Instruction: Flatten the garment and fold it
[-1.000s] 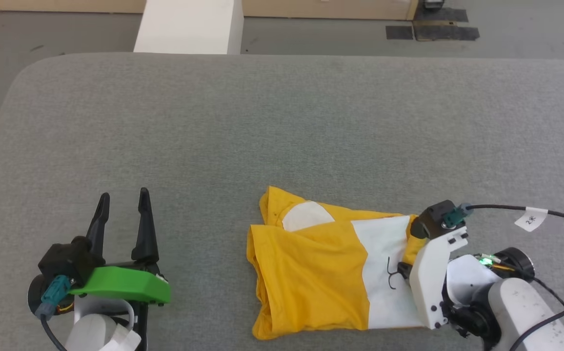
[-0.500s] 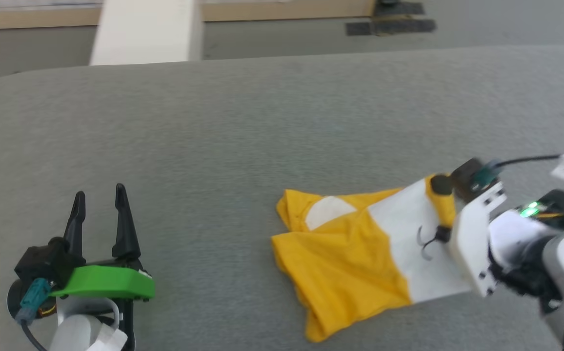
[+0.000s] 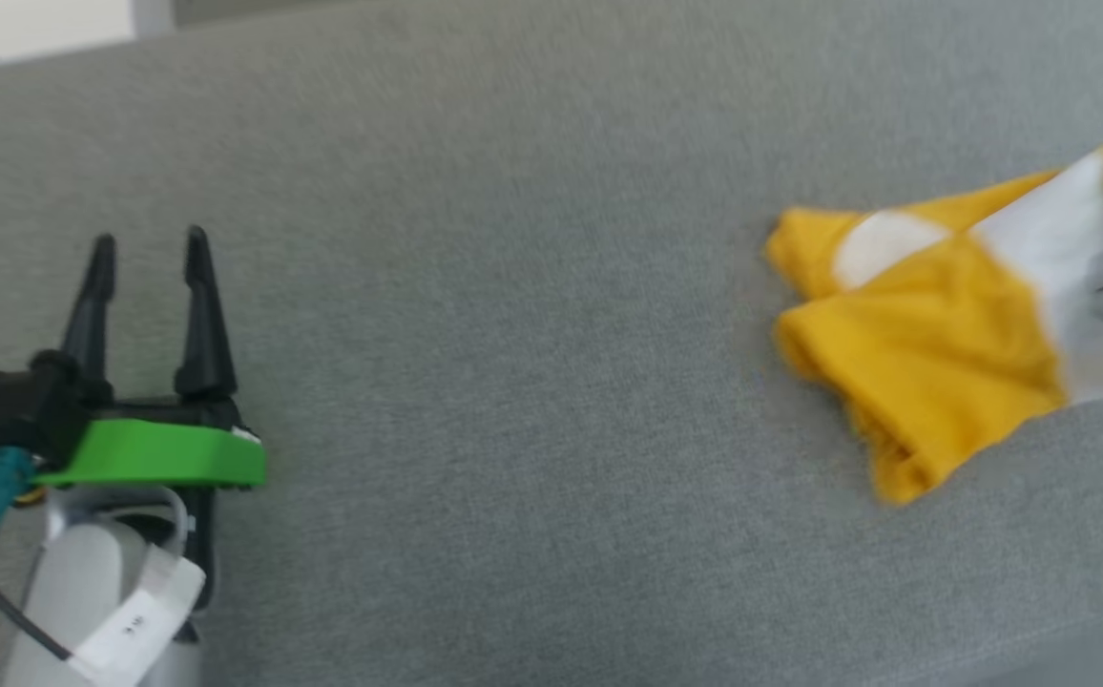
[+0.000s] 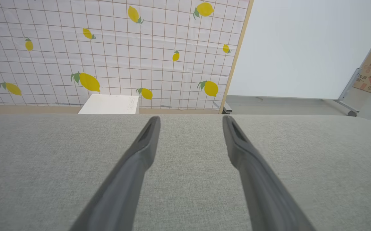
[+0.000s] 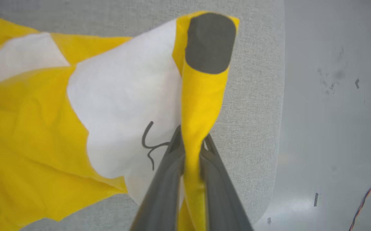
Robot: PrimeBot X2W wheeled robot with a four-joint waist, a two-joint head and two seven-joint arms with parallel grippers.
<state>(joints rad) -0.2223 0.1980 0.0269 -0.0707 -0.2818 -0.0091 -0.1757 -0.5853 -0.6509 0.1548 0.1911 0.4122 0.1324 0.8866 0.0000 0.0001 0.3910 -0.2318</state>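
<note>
Grey upholstered surface is carrying the garment near its right edge; the right gripper is pinching 1 yellow fold, the left gripper is moving above the table, spread wide, well apart leftward.

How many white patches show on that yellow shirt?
2 on the shirt: a small patch away from the right end effector gripping it, a large patch beside that grip. Folds may hide more.

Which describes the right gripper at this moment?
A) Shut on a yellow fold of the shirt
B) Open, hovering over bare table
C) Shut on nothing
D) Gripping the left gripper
A: in the right wrist view the right gripper has a yellow fold of the garment pinched between its two fingers.
</note>
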